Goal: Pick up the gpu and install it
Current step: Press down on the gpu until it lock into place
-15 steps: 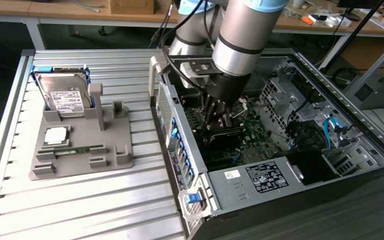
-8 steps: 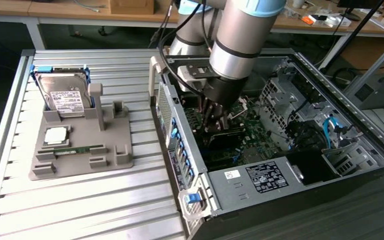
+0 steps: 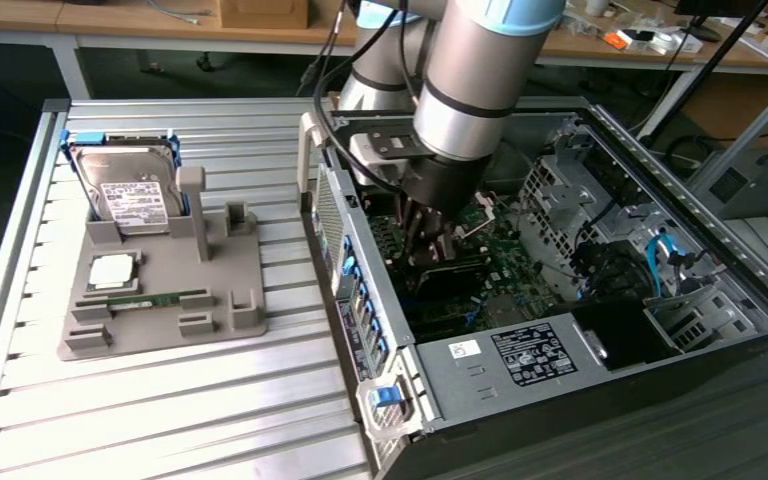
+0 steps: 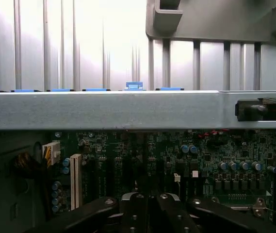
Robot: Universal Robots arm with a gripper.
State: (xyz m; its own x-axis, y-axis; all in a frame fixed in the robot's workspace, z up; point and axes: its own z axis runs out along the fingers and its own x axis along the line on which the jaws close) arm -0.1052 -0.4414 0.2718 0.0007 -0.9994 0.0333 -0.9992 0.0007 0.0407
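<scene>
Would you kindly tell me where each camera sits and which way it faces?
Exterior view: set high off the arm, looking down on the slatted table, the grey parts holder and the open computer case; the arm reaches into the case.
Wrist view: on the wrist, above the case's rim, looking down on the motherboard, the case's edge and the table beyond; the shut fingers show.
Shared: case, motherboard, holder, table.

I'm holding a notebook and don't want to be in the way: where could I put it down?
The slatted table is bare in front of the gray parts holder, beside the computer case. Inside the case it is crowded, and the gripper is down there.
</scene>
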